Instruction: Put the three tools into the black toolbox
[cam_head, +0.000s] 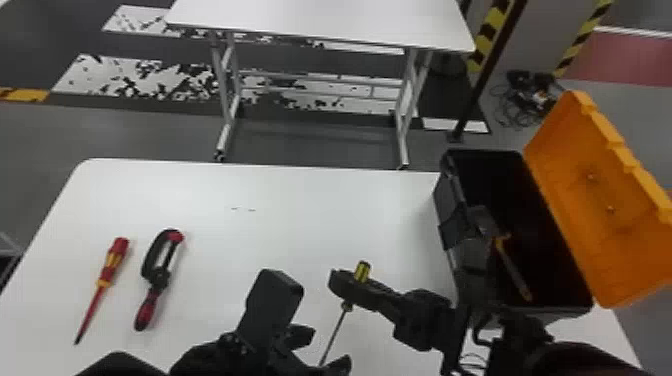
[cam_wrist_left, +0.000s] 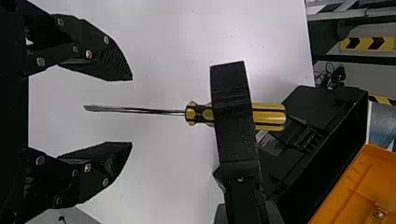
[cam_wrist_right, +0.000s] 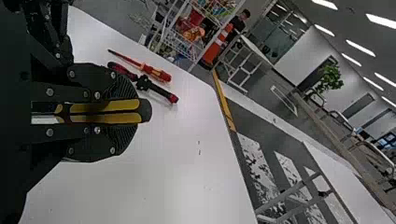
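We have one yellow-and-black screwdriver (cam_head: 362, 271) gripped, one red screwdriver (cam_head: 112, 260) and one red-and-black tool (cam_head: 159, 276) on the table (cam_head: 300, 215), one open black toolbox (cam_head: 450, 200).
Our right gripper (cam_head: 347, 288) clenches the handle; our left gripper (cam_head: 330, 348), fingers apart, is near the shaft. Our right arm (cam_head: 420, 320) partly blocks the toolbox, which holds one slim item (cam_head: 515, 272).
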